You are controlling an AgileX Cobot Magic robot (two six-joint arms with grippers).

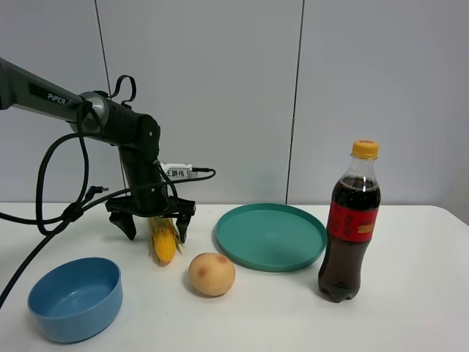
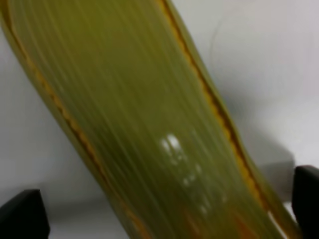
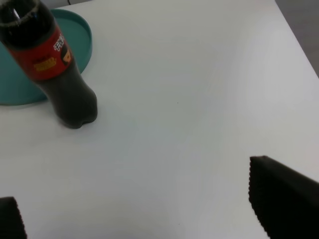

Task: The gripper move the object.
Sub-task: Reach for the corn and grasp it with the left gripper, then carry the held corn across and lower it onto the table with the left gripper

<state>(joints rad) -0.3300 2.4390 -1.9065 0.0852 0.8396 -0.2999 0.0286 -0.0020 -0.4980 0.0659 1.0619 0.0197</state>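
Left hand (image 1: 156, 233), at the end of the dark arm marked "PIPER", points down at the white tabletop (image 1: 410, 323) with its jaws spread wide. The corn cob (image 1: 164, 242) lies between them, its yellow kernels facing the high camera and its green husk behind; a gap shows on each side, so the hand is open around it and not gripping. In the left wrist view the husk (image 2: 149, 129) fills the picture, with a black fingertip (image 2: 20, 216) at either lower corner. A peach (image 1: 212, 273) sits near the cob; a blue bowl (image 1: 73, 312) lies on the left, a teal plate (image 1: 271, 238) at centre, and a cola bottle (image 1: 350, 227) stands just beside the plate. Right hand (image 3: 144, 214), seen only in its own wrist view, is open above bare tabletop, well apart from the bottle.
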